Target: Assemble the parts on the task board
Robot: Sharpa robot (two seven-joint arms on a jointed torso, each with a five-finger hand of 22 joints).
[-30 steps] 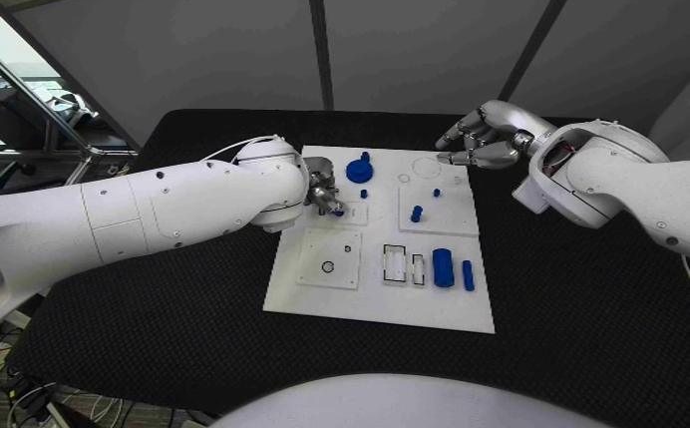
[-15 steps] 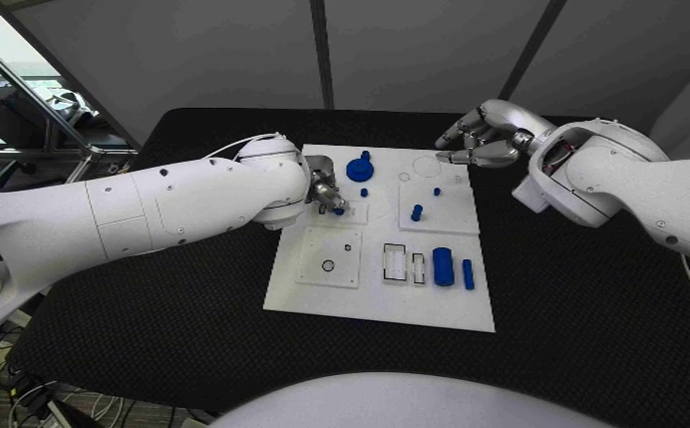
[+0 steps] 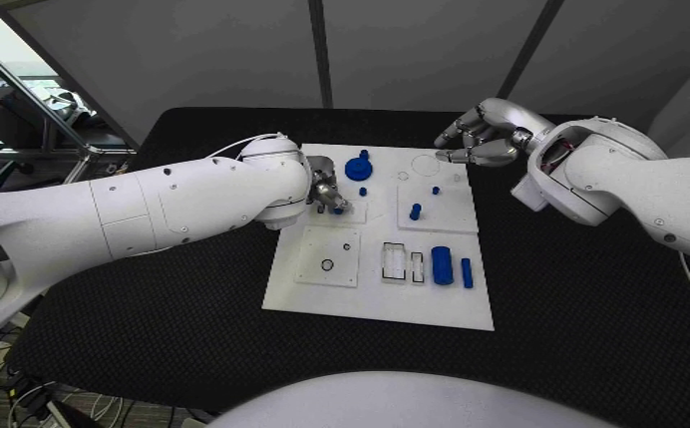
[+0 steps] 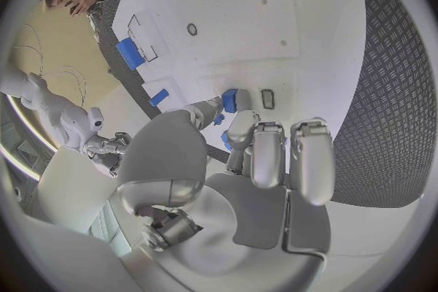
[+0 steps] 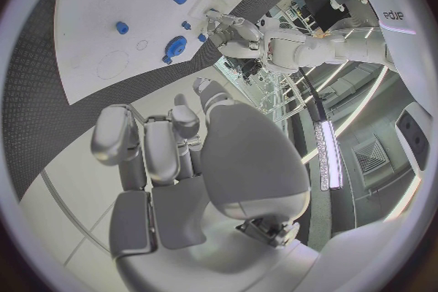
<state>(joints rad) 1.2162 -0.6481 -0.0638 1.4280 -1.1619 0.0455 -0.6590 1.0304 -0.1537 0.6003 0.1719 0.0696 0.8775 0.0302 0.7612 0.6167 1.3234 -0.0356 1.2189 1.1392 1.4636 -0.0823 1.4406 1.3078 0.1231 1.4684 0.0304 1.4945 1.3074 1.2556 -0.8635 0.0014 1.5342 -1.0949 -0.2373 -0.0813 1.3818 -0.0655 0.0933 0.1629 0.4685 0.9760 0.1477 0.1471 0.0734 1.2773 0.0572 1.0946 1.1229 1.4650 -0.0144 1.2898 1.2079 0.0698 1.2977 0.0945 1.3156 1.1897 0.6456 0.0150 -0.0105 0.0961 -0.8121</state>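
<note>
Head view: left hand [image 3: 325,192] pinched small blue part [image 3: 338,209] over task board [image 3: 377,306] at 10 o'clock; part's axis unclear. Right hand [image 3: 485,139] curled, held nothing, off board's 1 o'clock edge.

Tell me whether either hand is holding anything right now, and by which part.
The left hand pinches a small blue part between fingertips over the task board; which end it grips cannot be told. The right hand holds nothing, fingers curled.
</note>
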